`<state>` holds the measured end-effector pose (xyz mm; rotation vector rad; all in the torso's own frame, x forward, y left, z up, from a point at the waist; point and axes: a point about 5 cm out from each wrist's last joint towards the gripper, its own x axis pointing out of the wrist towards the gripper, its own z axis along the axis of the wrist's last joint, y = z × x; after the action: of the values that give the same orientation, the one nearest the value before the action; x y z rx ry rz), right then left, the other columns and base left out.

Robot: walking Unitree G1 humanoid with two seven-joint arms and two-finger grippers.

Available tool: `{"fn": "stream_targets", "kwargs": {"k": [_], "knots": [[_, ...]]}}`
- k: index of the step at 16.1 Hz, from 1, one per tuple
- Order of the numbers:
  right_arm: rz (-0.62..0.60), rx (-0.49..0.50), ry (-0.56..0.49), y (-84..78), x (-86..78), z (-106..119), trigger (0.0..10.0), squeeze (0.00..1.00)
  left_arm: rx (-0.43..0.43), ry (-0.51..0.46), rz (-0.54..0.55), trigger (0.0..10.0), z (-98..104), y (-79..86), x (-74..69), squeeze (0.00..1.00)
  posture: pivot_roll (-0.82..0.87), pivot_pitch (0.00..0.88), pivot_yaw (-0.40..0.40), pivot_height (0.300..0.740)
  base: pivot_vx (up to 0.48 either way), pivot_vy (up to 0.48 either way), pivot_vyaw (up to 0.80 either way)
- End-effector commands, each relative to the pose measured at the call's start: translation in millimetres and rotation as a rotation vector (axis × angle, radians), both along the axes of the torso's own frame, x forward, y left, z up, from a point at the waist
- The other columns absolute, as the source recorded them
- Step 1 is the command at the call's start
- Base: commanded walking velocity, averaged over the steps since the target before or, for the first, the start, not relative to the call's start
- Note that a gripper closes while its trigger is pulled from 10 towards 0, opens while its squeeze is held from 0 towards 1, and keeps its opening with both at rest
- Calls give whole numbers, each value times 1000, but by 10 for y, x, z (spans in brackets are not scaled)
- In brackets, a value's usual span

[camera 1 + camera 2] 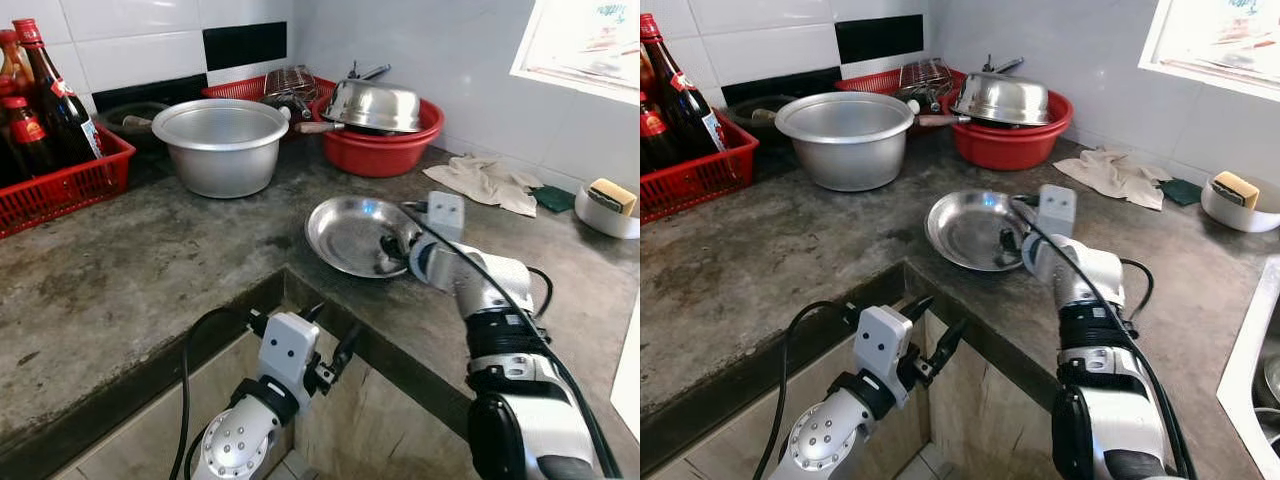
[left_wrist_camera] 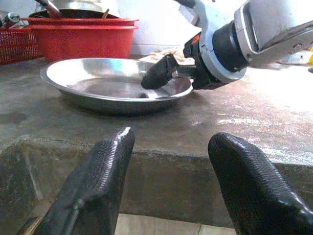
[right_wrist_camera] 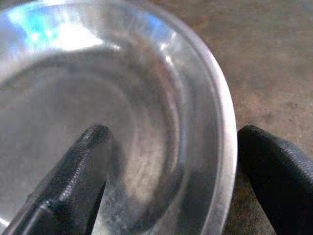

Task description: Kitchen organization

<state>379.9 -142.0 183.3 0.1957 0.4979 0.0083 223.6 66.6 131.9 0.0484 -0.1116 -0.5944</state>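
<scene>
A shallow steel plate (image 1: 350,232) lies on the concrete counter (image 1: 120,270) near its inner corner. My right gripper (image 1: 395,250) is at the plate's near right rim and stands open. In the right wrist view one black finger (image 3: 73,181) rests inside the plate (image 3: 146,98) and the other finger (image 3: 279,171) is outside the rim, on the counter. My left gripper (image 1: 330,345) is held level and open in front of the counter's edge, about at the height of its top, holding nothing. In the left wrist view its fingertips (image 2: 102,166) point at the counter's face, below the plate (image 2: 98,83).
A big aluminium pot (image 1: 222,140) stands behind the plate. A red basin (image 1: 380,150) holds an upturned steel bowl (image 1: 375,103). A red crate (image 1: 60,190) with bottles is at far left. A cloth (image 1: 485,182) and a white bowl (image 1: 600,215) with a sponge lie right. A sink (image 1: 1260,380) is at the right edge.
</scene>
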Motion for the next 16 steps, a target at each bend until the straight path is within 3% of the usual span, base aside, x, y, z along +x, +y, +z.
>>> {"fn": "stream_targets", "kwargs": {"k": [1, 9, 13, 16], "knots": [[18, -18, 57, 35, -10, -77, 0, 0, -13, -33, 2, 10000, 61, -17, 8, 0, 30, 0, -106, 740, 0, 0, 0], [-93, 50, 54, -84, 39, -41, 0, 0, -6, -42, 26, 10000, 76, -7, 36, 0, 30, 0, -105, 740, 0, 0, 0], [-165, 210, 50, -88, 50, 4, 0, 0, -5, -53, 37, 10000, 99, 2, 65, 0, 32, 0, -103, 740, 0, 0, 0], [-238, 355, -44, -145, 42, 122, 0, 0, -3, -60, 45, 10000, 117, 12, 78, 0, 36, 0, -102, 740, 0, 0, 0]]}}
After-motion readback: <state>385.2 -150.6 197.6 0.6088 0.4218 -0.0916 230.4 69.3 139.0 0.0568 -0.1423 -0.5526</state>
